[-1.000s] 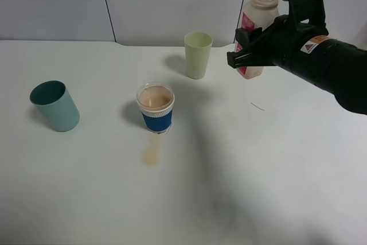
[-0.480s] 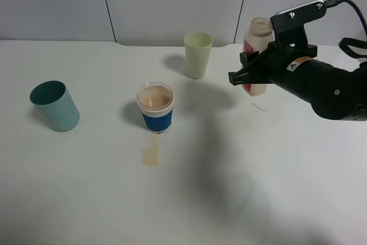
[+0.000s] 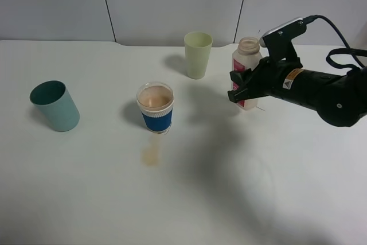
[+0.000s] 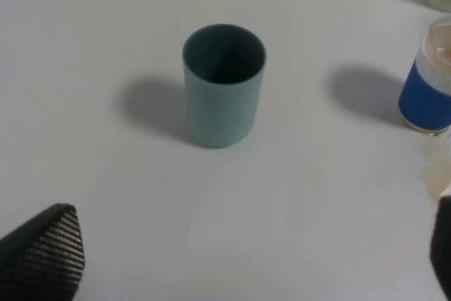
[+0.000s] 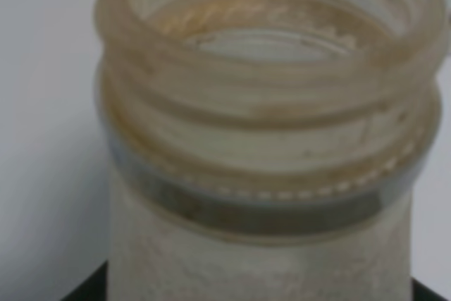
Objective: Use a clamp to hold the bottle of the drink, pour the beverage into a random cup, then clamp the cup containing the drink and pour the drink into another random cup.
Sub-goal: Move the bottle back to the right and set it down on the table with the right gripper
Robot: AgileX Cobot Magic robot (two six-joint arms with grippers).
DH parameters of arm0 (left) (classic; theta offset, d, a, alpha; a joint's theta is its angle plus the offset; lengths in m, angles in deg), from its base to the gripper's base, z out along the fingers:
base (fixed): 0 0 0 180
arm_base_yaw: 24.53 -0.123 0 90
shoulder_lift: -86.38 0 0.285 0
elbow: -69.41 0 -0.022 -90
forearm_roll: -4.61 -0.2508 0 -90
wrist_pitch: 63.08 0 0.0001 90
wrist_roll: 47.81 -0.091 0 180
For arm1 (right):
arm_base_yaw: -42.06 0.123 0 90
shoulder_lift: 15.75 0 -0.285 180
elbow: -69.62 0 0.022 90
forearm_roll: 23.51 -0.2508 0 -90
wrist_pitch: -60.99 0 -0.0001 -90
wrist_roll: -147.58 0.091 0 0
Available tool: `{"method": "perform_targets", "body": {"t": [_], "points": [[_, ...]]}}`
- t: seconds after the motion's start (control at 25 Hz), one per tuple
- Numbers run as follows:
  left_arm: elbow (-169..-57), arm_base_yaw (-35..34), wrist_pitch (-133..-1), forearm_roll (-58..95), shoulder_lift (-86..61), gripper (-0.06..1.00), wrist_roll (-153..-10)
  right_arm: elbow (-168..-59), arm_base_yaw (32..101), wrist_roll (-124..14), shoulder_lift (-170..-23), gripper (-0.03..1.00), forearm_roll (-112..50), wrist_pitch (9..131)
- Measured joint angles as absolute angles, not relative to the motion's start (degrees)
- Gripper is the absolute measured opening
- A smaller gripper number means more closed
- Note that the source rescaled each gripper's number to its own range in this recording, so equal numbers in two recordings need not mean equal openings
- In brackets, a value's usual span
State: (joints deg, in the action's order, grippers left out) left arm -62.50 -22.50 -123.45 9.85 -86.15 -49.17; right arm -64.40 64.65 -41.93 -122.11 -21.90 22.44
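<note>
While arm lies low, rt gripper clamps upright bottle.

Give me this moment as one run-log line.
right gripper: shut on bottle, upright | left gripper: open | blue-sleeved cup: filled | teal cup: empty | spill: beside blue-sleeved cup
</note>
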Motion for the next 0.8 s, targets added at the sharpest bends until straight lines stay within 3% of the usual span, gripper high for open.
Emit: {"method": "perform_targets", "body": {"t": [0.32, 0.8], "points": [[-62.5, -22.5, -123.45, 9.85, -86.15, 1.0, -49.17, -64.4, 61.26, -35.71, -122.11, 0.0, -7.03, 22.65], [-62.5, -22.5, -123.45, 9.85, -86.15, 1.0, -49.17, -64.51, 60.01, -35.71, -132.41, 0.0, -5.39, 11.37]]}}
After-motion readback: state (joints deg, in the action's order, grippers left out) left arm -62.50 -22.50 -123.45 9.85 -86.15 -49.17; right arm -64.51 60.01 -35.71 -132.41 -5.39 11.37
